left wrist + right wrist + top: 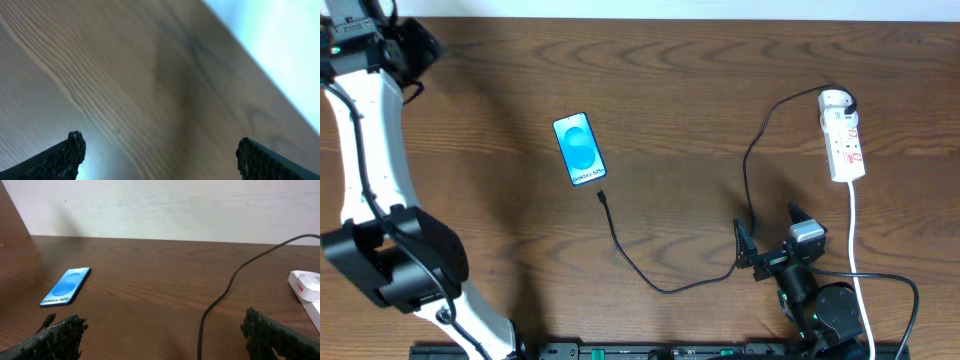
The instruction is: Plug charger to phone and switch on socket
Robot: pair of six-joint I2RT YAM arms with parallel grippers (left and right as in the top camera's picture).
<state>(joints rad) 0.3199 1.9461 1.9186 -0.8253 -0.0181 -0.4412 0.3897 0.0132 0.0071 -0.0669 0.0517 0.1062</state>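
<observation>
The phone [579, 149] lies face up with its blue screen lit, left of the table's middle; it also shows in the right wrist view [66, 286]. The charger cable [650, 278] runs from its connector tip [602, 195], just below the phone and apart from it, in a loop to the white socket strip [844, 140] at the far right. The cable [220, 297] and the socket's end [306, 285] show in the right wrist view. My right gripper [768, 232] [162, 330] is open and empty near the cable's bend. My left gripper [157, 152] is open and empty over bare wood.
A thick white cord [854, 240] runs from the socket down past my right arm to the front edge. My left arm [375, 170] spans the table's left side. A black rail [650, 351] lies along the front edge.
</observation>
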